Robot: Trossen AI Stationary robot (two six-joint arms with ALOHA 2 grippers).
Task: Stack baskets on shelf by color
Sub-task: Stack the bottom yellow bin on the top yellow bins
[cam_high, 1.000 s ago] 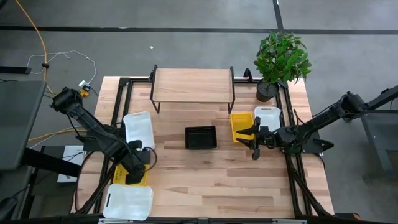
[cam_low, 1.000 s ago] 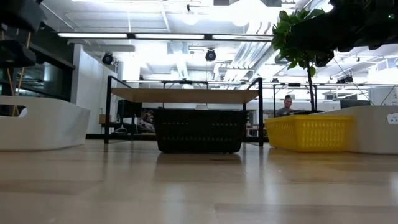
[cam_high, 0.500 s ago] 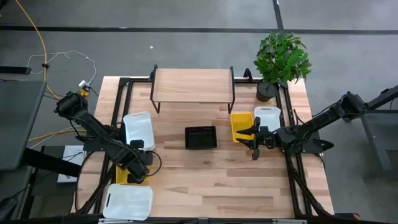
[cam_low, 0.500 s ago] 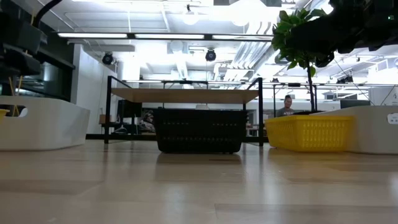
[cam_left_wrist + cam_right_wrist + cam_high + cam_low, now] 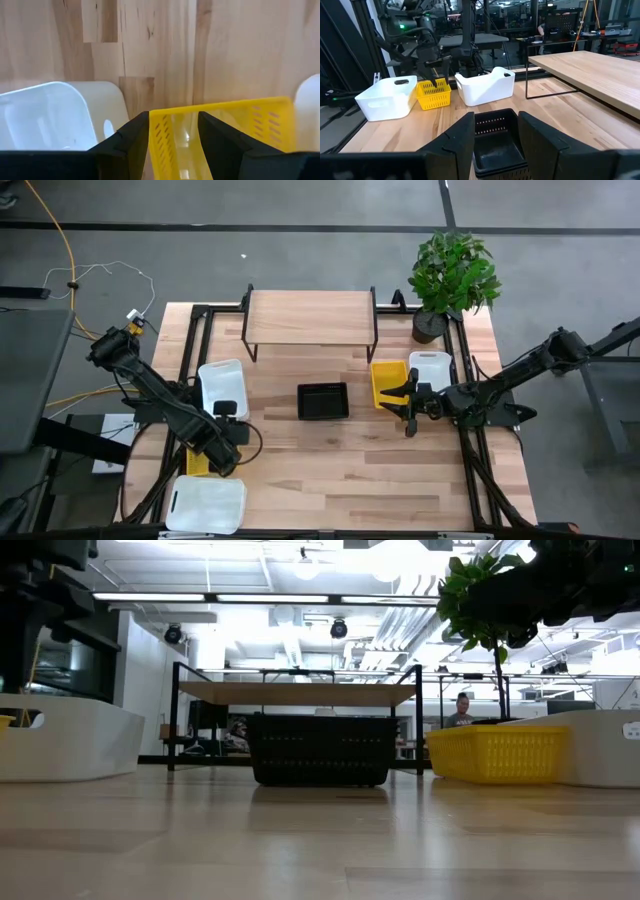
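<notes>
Yellow basket (image 5: 220, 125) wall is sitting between the left hand's (image 5: 222, 457) parted fingers; right hand (image 5: 408, 402) is waiting, fingers apart.

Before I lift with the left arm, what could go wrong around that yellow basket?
The left gripper straddles one thin perforated wall of the yellow plastic basket, so it may tilt or slip when raised. Two white plastic bins sit close on either side and could get nudged. The light wooden shelf lies across the table, and the black mesh basket may sit near that path.
</notes>
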